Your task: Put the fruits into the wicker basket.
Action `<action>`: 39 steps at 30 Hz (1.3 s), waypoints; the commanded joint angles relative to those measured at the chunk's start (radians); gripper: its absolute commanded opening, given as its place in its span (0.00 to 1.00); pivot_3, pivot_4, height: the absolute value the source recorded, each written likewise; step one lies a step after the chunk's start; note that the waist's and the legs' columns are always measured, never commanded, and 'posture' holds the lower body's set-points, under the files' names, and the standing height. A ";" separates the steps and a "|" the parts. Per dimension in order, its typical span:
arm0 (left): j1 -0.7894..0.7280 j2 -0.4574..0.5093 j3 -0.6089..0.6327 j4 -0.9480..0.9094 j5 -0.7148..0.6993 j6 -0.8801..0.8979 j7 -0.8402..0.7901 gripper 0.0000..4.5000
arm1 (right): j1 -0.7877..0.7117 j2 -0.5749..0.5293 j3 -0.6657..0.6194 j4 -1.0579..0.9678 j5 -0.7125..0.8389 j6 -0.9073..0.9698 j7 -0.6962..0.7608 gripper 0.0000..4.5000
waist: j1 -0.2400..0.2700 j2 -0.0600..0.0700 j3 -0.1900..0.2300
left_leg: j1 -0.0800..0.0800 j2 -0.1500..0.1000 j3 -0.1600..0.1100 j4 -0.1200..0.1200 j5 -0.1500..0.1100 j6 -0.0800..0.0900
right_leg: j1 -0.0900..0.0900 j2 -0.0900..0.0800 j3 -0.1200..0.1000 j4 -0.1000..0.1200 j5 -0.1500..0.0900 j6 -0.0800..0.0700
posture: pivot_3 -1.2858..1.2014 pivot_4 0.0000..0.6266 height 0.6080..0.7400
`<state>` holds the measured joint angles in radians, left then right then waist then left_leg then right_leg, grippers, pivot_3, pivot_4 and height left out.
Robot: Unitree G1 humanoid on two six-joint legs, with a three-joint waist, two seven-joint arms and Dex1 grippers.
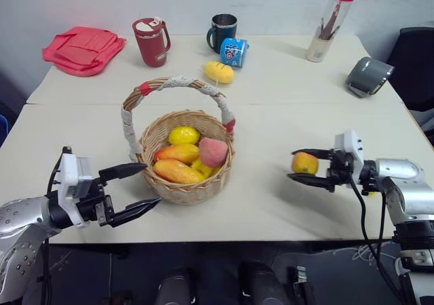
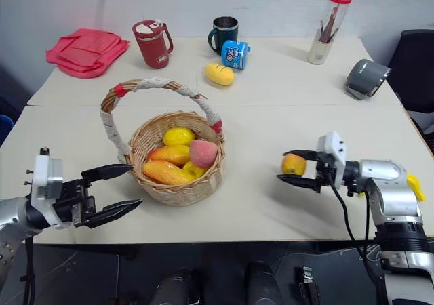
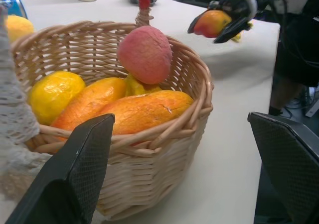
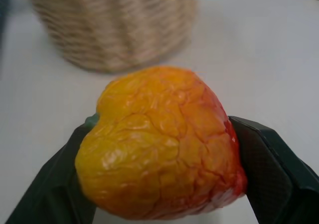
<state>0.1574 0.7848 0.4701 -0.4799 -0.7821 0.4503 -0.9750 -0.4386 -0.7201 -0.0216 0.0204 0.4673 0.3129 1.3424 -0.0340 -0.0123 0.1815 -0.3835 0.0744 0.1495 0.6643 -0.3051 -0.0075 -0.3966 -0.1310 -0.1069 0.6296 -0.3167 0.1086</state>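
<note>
The wicker basket (image 1: 178, 191) stands mid-table and holds a pink peach (image 1: 213, 152), a lemon (image 1: 183, 135), two orange-yellow mangoes (image 1: 178, 171) and a bit of something yellow under them. To the basket's right, above the table, my right gripper (image 1: 293, 165) is shut on a small orange-yellow round fruit (image 1: 305, 163), which the right wrist view shows pinched between both fingers (image 4: 264, 169). My left gripper (image 1: 150, 183) hangs open just left of the basket's front wall, holding nothing. Another yellow fruit (image 1: 219, 72) lies on the table behind the basket.
Along the far side stand a red mug (image 1: 152, 42), a dark mug (image 1: 223, 30), a tipped blue can (image 1: 234, 51) and a pen holder (image 1: 324, 34). A red bag (image 1: 83, 49) lies far left, a grey object (image 1: 369, 76) far right. Something yellow (image 2: 413, 186) peeks out behind my right forearm.
</note>
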 commanded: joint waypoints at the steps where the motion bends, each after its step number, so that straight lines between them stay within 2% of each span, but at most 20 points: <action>1: 0.026 -0.015 0.040 -0.031 -0.026 -0.004 0.011 1.00 | -0.117 0.125 0.111 -0.279 0.126 0.221 -0.140 0.74 | -0.006 0.000 0.000 | 0.000 0.002 0.000 0.000 0.000 -0.001 | -0.001 0.001 0.000 0.000 0.000 0.000 | 0.52 0.24 1.00; 5: 0.066 -0.026 0.066 -0.023 -0.022 -0.009 0.007 1.00 | -0.260 0.304 0.197 -0.342 0.171 0.392 -0.312 0.74 | 0.001 0.000 0.000 | -0.005 0.004 0.000 0.001 0.000 -0.002 | -0.010 0.000 0.001 0.009 -0.001 -0.001 | 0.52 0.24 1.00; 8: 0.093 -0.029 0.075 -0.017 -0.014 -0.015 0.002 1.00 | -0.347 0.385 0.276 -0.301 0.095 0.404 -0.390 0.74 | 0.010 -0.002 -0.001 | -0.009 -0.001 0.000 0.002 0.000 -0.001 | -0.014 -0.001 0.001 0.013 0.000 -0.003 | 0.52 0.24 1.00; 10: 0.105 -0.030 0.072 -0.020 -0.009 -0.020 0.001 1.00 | -0.395 0.448 0.284 -0.247 0.060 0.417 -0.474 0.74 | 0.007 -0.003 -0.002 | -0.010 -0.003 0.000 0.003 -0.001 0.001 | -0.014 -0.003 0.001 0.013 0.000 -0.003 | 0.52 0.24 1.00; 12: 0.106 -0.036 0.068 -0.030 -0.010 -0.020 0.009 1.00 | -0.424 0.462 0.325 -0.211 0.017 0.401 -0.474 0.89 | 0.005 -0.003 -0.002 | -0.010 -0.003 0.001 0.004 -0.001 0.001 | -0.014 -0.003 0.001 0.013 0.000 -0.004 | 0.52 0.24 1.00; 14: 0.107 -0.041 0.064 -0.042 -0.013 -0.018 0.017 1.00 | -0.428 0.465 0.334 -0.198 -0.006 0.382 -0.477 0.99 | 0.006 -0.004 -0.002 | -0.010 -0.003 0.001 0.003 -0.001 0.001 | -0.014 -0.003 0.001 0.013 0.000 -0.004 | 0.52 0.24 1.00; 17: 0.106 -0.046 0.058 -0.053 -0.016 -0.017 0.022 1.00 | -0.420 0.461 0.320 -0.202 -0.011 0.362 -0.468 0.99 | 0.003 -0.004 -0.002 | -0.010 -0.003 0.001 0.003 -0.001 0.001 | -0.014 -0.002 0.001 0.013 0.000 -0.004 | 0.52 0.24 1.00; 21: 0.101 -0.048 0.047 -0.056 -0.020 -0.020 0.014 1.00 | -0.355 0.403 0.263 -0.284 0.086 0.285 -0.301 0.99 | 0.004 -0.004 -0.002 | -0.010 -0.003 0.001 0.002 -0.002 0.001 | -0.014 -0.002 0.001 0.013 0.000 -0.004 | 0.52 0.24 1.00; 23: 0.089 -0.047 0.032 -0.054 -0.024 -0.023 0.002 1.00 | -0.291 0.337 0.192 -0.339 0.168 0.310 -0.246 0.99 | 0.008 -0.004 -0.002 | -0.011 -0.003 0.001 0.002 -0.002 0.001 | -0.014 -0.002 0.001 0.012 0.000 -0.004 | 0.52 0.24 1.00; 26: 0.050 -0.042 -0.026 -0.047 -0.019 -0.022 -0.017 1.00 | -0.136 0.194 0.014 -0.429 0.301 0.376 -0.220 0.99 | 0.023 -0.005 -0.003 | -0.011 -0.004 -0.001 0.003 -0.002 0.003 | -0.012 -0.003 0.000 0.011 0.000 -0.003 | 0.52 0.24 1.00; 29: 0.008 -0.048 -0.066 -0.037 -0.017 -0.021 -0.014 1.00 | 0.030 0.096 -0.117 -0.459 0.285 0.302 -0.216 0.99 | 0.028 -0.005 -0.003 | -0.011 -0.005 0.001 0.003 -0.003 0.004 | -0.012 -0.004 0.001 0.005 0.001 -0.002 | 0.52 0.24 1.00; 30: -0.015 -0.050 -0.082 -0.029 -0.013 -0.022 -0.012 1.00 | 0.114 0.080 -0.193 -0.450 0.249 0.225 -0.209 0.99 | 0.030 -0.005 -0.003 | -0.010 -0.005 0.001 0.003 -0.003 0.004 | -0.011 -0.003 0.001 0.003 0.001 -0.002 | 0.52 0.24 1.00; 34: -0.087 -0.050 -0.125 0.005 -0.004 -0.022 -0.020 1.00 | 0.343 0.080 -0.476 -0.398 0.148 0.015 -0.301 0.99 | 0.033 -0.005 -0.003 | -0.009 -0.003 0.003 0.001 -0.002 0.002 | -0.011 -0.001 0.001 0.001 0.001 -0.002 | 0.52 0.24 1.00; 39: -0.153 -0.045 -0.164 0.033 -0.006 -0.011 -0.038 1.00 | 0.679 0.112 -0.756 -0.246 0.027 -0.267 -0.273 0.99 | 0.038 -0.005 -0.003 | -0.007 -0.003 0.004 0.001 -0.001 0.002 | -0.009 0.000 0.001 0.000 0.001 -0.002 | 0.52 0.24 1.00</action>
<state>0.0149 0.7322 0.3138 -0.4456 -0.7829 0.4435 -0.9996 0.1845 -0.6242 -0.6879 -0.2698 0.5297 0.1516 1.0577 0.0043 -0.0169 0.1788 -0.3902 0.0707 0.1541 0.6651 -0.3066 -0.0059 -0.4039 -0.1312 -0.1064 0.6291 -0.3157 0.1067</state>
